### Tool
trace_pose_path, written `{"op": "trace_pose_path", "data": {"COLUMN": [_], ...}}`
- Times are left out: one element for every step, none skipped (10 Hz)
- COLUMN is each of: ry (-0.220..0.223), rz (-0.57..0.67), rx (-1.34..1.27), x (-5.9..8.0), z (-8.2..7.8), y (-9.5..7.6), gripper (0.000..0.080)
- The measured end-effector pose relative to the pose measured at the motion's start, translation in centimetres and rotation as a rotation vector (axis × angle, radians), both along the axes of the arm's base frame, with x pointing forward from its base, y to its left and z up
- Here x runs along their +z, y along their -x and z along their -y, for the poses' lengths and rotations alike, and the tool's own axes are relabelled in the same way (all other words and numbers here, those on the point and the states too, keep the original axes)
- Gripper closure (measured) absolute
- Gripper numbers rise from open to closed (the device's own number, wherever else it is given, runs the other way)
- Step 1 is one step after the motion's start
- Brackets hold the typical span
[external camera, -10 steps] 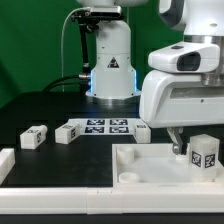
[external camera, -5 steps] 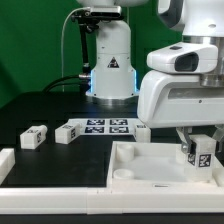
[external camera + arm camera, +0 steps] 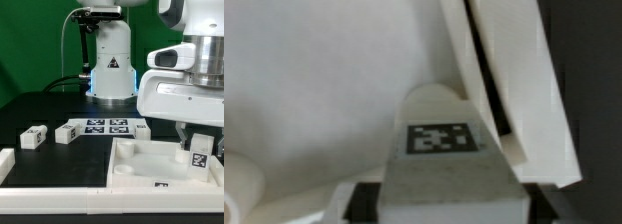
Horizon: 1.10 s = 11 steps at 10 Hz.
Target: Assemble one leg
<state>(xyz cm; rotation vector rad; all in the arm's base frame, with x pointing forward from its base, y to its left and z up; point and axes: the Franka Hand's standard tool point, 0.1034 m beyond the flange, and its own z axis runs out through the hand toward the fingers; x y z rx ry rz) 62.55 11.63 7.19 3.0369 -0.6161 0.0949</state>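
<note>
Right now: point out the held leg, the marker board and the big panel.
the leg (image 3: 201, 152), exterior view, on its tagged front face.
the marker board (image 3: 106, 126), exterior view, on its tagged top.
the panel (image 3: 150, 160), exterior view, on bare top surface.

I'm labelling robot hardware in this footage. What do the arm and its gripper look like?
The glossy white Franka arm has rounded shells, silvery joint bands, a black warning triangle on its base and a dark cable alongside. The boxy white gripper ends in dark jaws.
</note>
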Motion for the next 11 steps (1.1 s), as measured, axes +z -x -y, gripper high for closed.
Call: {"op": "trace_pose_path", "data": {"ry": [0.011,0.018,0.038,0.075,0.103,0.108,0.108,0.108,0.107,0.107,0.107], "rz": [-0.001,-0.003,-0.003,-0.011,-0.017,-0.018,-0.019,-0.019,-0.018,-0.018,-0.018], "rx": [-0.085,-0.217,-0.346,-0.453,-0.525,-0.542,-0.542,-0.542,-0.542,-0.542,-0.542], "x": [0.0,0.0,0.1,0.1,0.1,0.1,0.1,0.1,0.1,0.0,0.0], "z": [0.6,1.0,1.6,2.3,3.1,3.3,3.4,3.4,3.3,3.3,3.3], "y": [0.1,0.3,0.5,1.1,1.5,1.5,1.5,1.5,1.5,1.5,1.5], "gripper": [0.0507,0.0507,0.0499,0.0492,0.0489,0.0489,0.0489,0.0489,0.0286,0.0286,0.0174]}}
